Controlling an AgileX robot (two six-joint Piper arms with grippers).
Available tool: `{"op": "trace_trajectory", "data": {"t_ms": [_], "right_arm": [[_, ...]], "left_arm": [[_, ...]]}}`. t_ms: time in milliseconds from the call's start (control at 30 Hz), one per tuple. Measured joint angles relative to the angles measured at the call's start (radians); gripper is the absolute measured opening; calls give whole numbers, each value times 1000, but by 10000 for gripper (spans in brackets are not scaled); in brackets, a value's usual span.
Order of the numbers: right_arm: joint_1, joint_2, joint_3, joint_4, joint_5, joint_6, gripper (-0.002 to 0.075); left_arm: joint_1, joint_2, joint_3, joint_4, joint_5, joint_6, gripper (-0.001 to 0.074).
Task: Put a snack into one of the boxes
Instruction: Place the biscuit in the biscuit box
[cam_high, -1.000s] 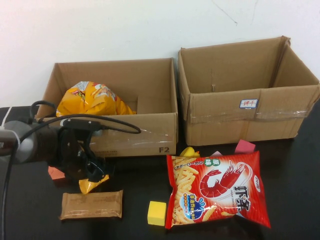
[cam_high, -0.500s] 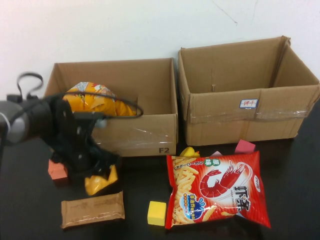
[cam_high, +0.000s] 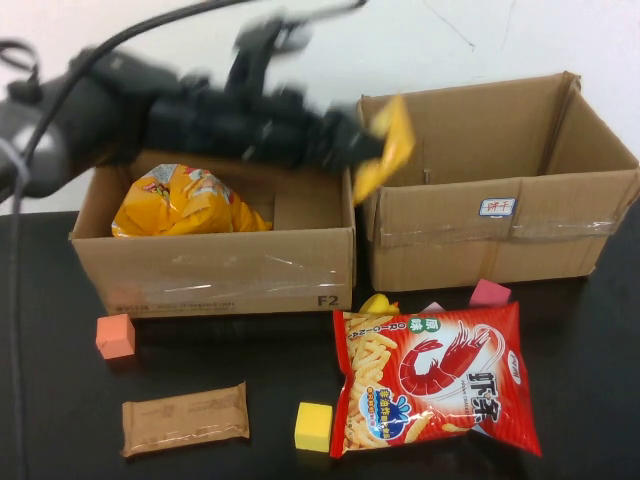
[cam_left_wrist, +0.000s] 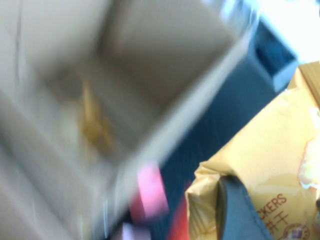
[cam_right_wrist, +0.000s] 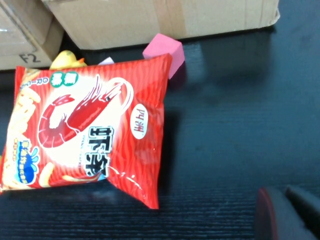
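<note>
Now — L jaws round yellow packet (cam_high: 388, 148)

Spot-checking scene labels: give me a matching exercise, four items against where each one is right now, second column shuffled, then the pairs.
Items:
1. small yellow snack packet
2. big yellow snack bag
3. brown snack bar
4. red shrimp-chip bag

Places:
A. flat on the table, by the orange cube
B. inside the left box
C. on the table before the right box
D. in the air, held by the left gripper

Pairs: 1-D, 2-B, 3-A, 4-C

The right gripper rests shut near the table, beside the shrimp-chip bag.
</note>
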Motion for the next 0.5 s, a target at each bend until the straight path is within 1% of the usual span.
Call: {"op": "trace_trajectory", "data": {"t_ms": [200, 333, 367, 400, 500], "right_arm": [[0, 0, 0, 0, -9, 0, 30], [0, 0, 0, 0, -9, 0, 30], [0, 0, 0, 0, -9, 0, 30], [0, 0, 0, 0, -9, 0, 30], [0, 0, 0, 0, -9, 0, 30]], "left_arm": [[-132, 63, -146, -47, -357, 173, 268], [-190, 135, -195, -45, -524, 281, 269], [-196, 149, -198, -45, -542, 302, 283], [-204, 166, -200, -45, -556, 322, 323], [-214, 197, -200, -26, -563, 343, 497]]}}
